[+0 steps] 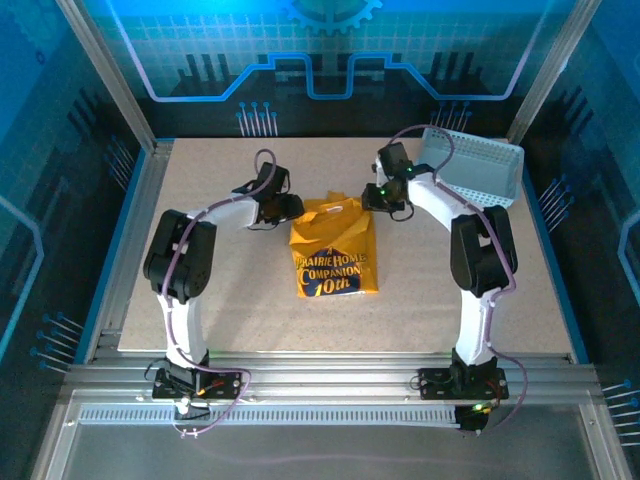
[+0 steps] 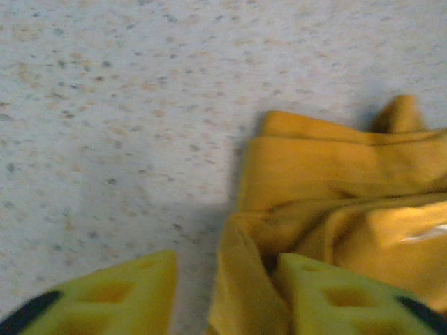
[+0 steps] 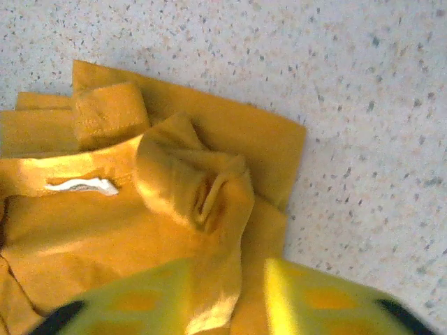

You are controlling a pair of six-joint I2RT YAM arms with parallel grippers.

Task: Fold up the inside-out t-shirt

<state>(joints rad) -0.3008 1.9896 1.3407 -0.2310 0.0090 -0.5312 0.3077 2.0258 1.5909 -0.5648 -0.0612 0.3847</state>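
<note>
L tool [image 2: 227,269] agape over edge of soft, limp t-shirt [image 1: 335,255]; R tool [image 3: 227,272] straddles a fold, grip unclear. Prob. best pinched at upper-edge corners.

A pale grey perforated basket [image 1: 478,166] is sitting just right of the right gripper [image 1: 380,197] and slightly beyond it, perhaps tilting, though the view is too coarse to be sure. The speckled beige table [image 1: 240,290] is lying beneath that gripper. A blue patterned backdrop [image 1: 330,50] is standing well beyond it, and metal rails [image 1: 330,385] are running well behind it.
</note>
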